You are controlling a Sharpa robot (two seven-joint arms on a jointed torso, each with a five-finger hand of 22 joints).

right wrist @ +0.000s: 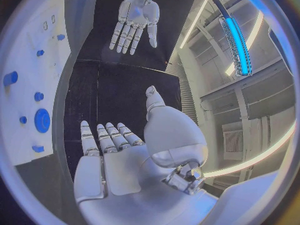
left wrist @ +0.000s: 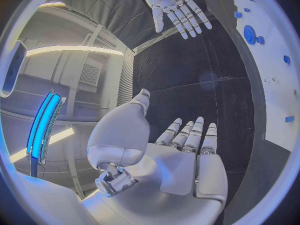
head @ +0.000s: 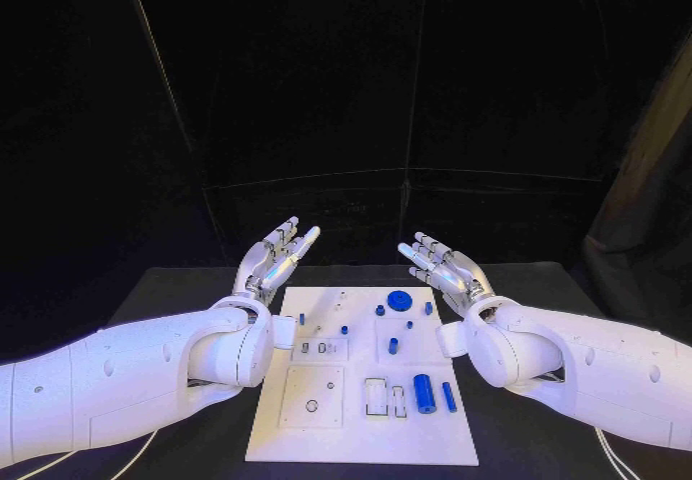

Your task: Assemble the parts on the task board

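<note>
Task board (head: 361,420) lies flat mid-table on the black table (head: 173,290), between the two arms, long side running away from the robot. Blue parts sit on it: a round disc (head: 400,299) near the far edge, a few small pegs (head: 381,310) just beside it, one upright peg (head: 392,346) around the middle. Near-right area holds a thick blue cylinder (head: 424,392) with a thinner blue bar (head: 449,397) just beside it, both lying lengthwise. Left of those, two pale rectangular slots (head: 376,396); what is in them I cannot tell. Near-left, a square recessed plate (head: 313,396) with a small ring on it.

Left hand (head: 277,254) is raised above the table at the board's far-left corner, fingers straight and spread, palm turned inward, holding nothing, touching nothing. Right hand (head: 446,266) mirrors it at the far-right corner, fingers extended and apart, empty, clear of the board. The two hands face each other, well apart.
</note>
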